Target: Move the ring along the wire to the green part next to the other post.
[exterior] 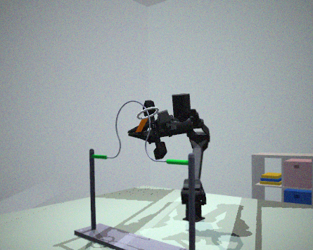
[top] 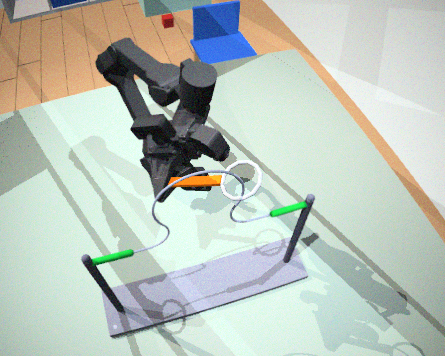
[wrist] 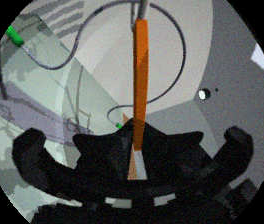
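Note:
My gripper (top: pixel 185 180) (exterior: pixel 138 131) (wrist: pixel 135 120) is shut on the orange handle (top: pixel 195 181) (exterior: pixel 142 125) (wrist: pixel 141 80). The white ring (top: pixel 241 179) (exterior: pixel 148 112) at the handle's far end lies nearly flat, high up around the thin grey wire (top: pixel 157 207) (exterior: pixel 118 119) (wrist: pixel 180 40), on the descending bend toward the right post. The wire runs through the ring. The green part (top: pixel 112 257) (exterior: pixel 99 156) (wrist: pixel 14 36) by the left post (top: pixel 102 284) (exterior: pixel 92 189) is bare. The other green part (top: pixel 288 209) (exterior: pixel 176 161) sits by the right post (top: pixel 298 230) (exterior: pixel 191 204).
Both posts stand on a grey base plate (top: pixel 210 287) (exterior: pixel 123 240) on the pale green table. A blue chair (top: pixel 220 32) and a small red cube (top: pixel 167 20) lie on the wooden floor behind. A shelf (exterior: pixel 288 182) with coloured boxes stands at the right.

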Robot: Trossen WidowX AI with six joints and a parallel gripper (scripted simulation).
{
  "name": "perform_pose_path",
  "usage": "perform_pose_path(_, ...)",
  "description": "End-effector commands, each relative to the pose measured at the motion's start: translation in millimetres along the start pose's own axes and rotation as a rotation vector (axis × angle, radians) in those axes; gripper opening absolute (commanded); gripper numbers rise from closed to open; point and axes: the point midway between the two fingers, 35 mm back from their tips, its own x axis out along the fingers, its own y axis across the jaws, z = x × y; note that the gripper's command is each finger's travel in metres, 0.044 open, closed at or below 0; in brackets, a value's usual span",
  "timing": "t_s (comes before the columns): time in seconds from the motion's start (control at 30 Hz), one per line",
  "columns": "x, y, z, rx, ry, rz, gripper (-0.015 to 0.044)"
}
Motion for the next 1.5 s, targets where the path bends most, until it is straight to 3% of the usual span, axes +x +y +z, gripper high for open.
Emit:
perform_pose_path(0.0, 0, -3, -1, -0.056, -0.004, -0.039, -0.015)
perform_pose_path(1.47, -2, -28, 7, -0.576, -0.069, -0.378, -0.015)
